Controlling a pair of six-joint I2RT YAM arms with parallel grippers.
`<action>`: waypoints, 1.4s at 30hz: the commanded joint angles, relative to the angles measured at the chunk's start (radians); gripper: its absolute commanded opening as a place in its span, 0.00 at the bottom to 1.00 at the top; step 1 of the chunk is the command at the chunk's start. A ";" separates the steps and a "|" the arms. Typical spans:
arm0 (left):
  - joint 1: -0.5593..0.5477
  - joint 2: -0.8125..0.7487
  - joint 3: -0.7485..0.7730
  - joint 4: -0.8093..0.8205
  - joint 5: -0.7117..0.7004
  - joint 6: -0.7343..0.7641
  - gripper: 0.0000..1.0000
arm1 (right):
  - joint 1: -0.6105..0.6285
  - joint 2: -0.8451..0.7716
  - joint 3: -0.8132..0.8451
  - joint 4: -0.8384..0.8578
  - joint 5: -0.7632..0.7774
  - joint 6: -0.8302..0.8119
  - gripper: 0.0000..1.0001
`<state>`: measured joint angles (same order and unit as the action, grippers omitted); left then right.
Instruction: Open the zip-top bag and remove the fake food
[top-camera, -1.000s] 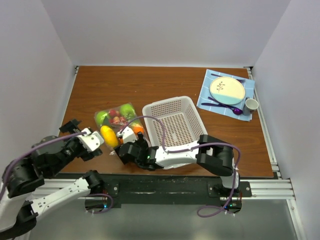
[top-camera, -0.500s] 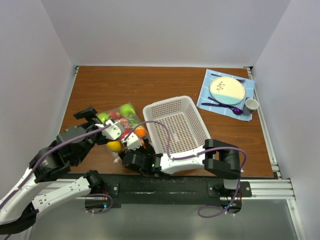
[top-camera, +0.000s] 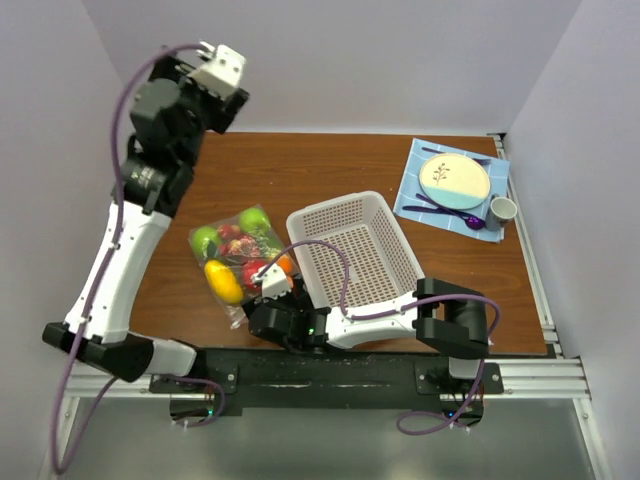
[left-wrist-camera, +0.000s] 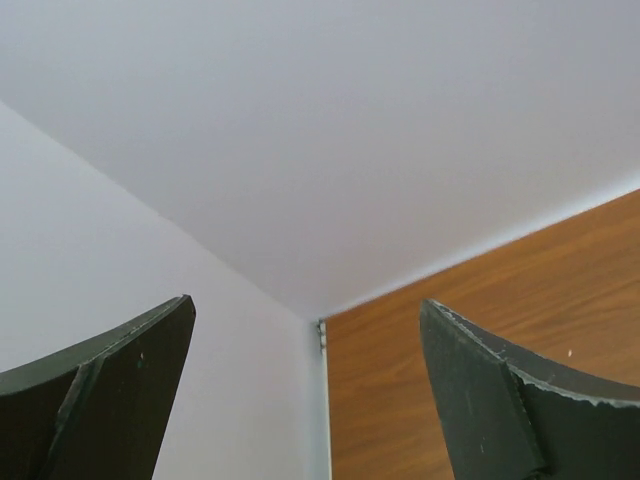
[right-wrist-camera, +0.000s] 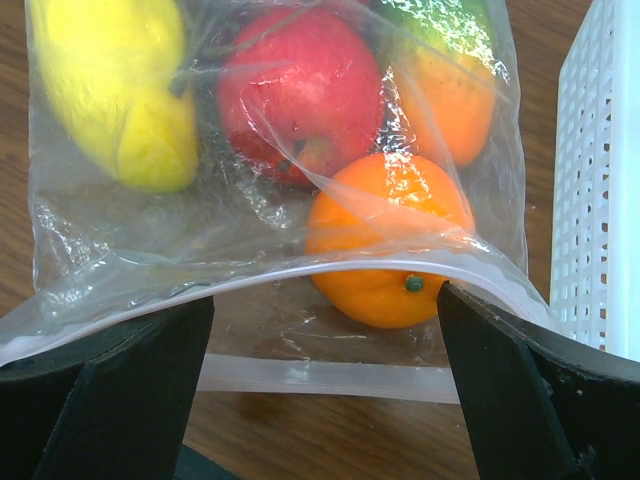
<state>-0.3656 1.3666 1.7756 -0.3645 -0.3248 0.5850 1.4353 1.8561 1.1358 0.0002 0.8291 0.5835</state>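
Now right gripper (right-wrist-camera: 320, 400) fingers sit apart with the zip-top bag (right-wrist-camera: 100, 262) mouth between them, likely to reach the fake food (right-wrist-camera: 385, 240); left gripper (left-wrist-camera: 305, 305) apart, empty.

zip-top bag (right-wrist-camera: 270, 230) cropped at top, basket (right-wrist-camera: 600, 150) cut off right
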 joint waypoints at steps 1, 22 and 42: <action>0.218 -0.046 -0.128 -0.130 0.346 -0.204 1.00 | 0.005 -0.017 -0.004 0.003 0.062 0.032 0.99; 0.614 0.275 -0.470 -0.214 0.981 0.049 1.00 | 0.005 0.006 0.015 -0.091 0.085 0.111 0.99; 0.588 0.177 -0.801 0.010 0.911 0.183 0.84 | -0.039 0.132 0.183 -0.260 0.246 0.159 0.99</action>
<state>0.2268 1.6043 1.0336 -0.4046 0.5983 0.6796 1.4181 1.9965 1.2758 -0.2584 0.9688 0.7296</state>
